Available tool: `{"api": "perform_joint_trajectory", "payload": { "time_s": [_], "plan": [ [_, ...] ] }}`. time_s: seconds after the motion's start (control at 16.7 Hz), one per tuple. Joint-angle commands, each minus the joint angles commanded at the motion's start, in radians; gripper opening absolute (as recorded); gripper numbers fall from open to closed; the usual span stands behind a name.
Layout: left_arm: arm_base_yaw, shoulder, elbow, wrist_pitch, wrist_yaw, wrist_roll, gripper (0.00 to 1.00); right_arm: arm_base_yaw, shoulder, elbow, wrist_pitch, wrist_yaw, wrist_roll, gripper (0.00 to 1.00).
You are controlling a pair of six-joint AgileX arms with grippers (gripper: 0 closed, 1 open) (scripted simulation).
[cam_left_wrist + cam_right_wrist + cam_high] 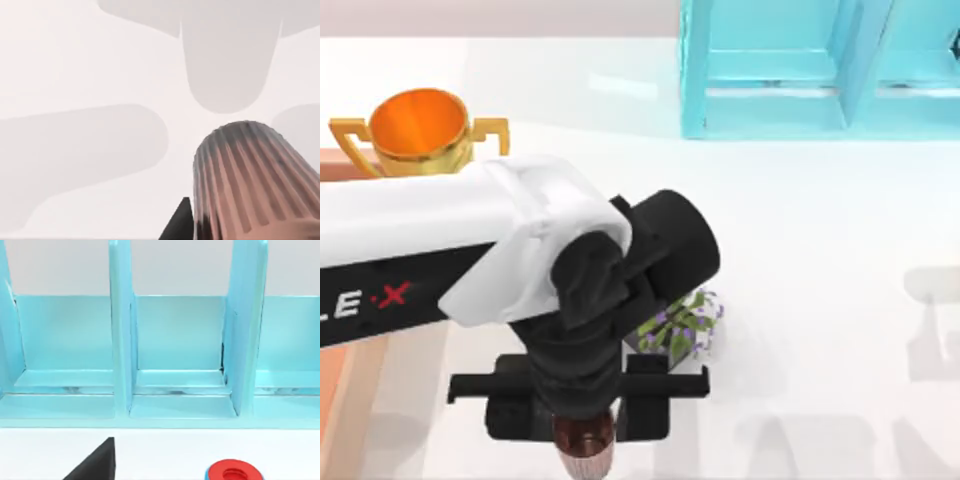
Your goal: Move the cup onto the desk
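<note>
Over desk [820, 300] | L gripper [582, 440] grips cup [583, 448] | brownish-red, ribbed

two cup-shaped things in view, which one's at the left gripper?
The small ribbed brownish-red cup, right at the left gripper over the white desk. The gold two-handled trophy stands far off, at the back left.

Colours we see: cup [584, 447] brownish-red, fine vertical ribs, paler pink toward one end in our left wrist view. Counter [820, 250] glossy white with soft grey shadows. Left arm [430, 240] white shell, black wrist, red mark in its lettering; left claw [582, 420] black. Far left: trophy [418, 130] gold, orange inside. Far right: shelf unit [800, 70] turquoise. Small plant [688, 322] green with purple flowers. Round red-and-blue object [233, 472] near the shelf. Left edge strip [340, 370] orange-brown.
</note>
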Motion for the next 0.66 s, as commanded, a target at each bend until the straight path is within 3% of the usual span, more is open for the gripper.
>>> {"api": "perform_joint_trajectory", "payload": {
  "time_s": [0.3,0.66],
  "plan": [
    [0.000,0.000,0.000,0.000,0.000,0.000,0.98,0.000,0.000,0.000,0.000,0.000,0.000,1.00],
    [0.000,0.000,0.000,0.000,0.000,0.000,1.00,0.000,0.000,0.000,0.000,0.000,0.000,1.00]
  ]
}}
